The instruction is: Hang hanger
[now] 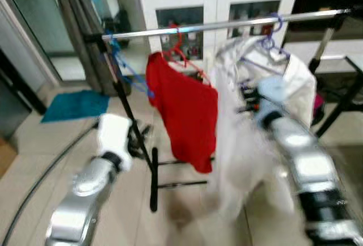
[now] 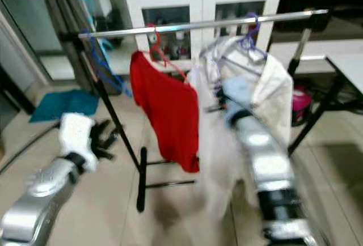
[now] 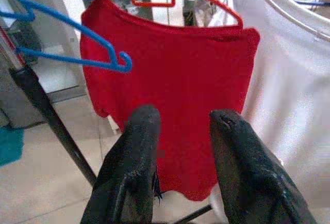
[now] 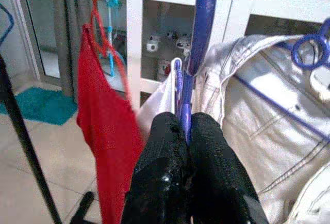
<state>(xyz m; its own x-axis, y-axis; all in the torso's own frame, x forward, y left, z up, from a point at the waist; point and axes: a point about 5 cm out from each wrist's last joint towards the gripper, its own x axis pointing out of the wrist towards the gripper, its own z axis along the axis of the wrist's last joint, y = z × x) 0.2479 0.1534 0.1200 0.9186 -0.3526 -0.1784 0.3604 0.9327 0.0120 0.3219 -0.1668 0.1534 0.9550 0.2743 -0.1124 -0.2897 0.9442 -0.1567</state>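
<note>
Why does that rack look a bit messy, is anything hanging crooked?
The red shirt sags off its red hanger, drooping lower on the robot's right side. An empty blue hanger hangs tilted near the rail's left end.

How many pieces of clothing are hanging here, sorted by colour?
Red: 1, the red shirt on the rail.
White: 2, the white shirt on the hanger pinched in the right fingers, and the jacket on the rail.
Total: 3.
</note>
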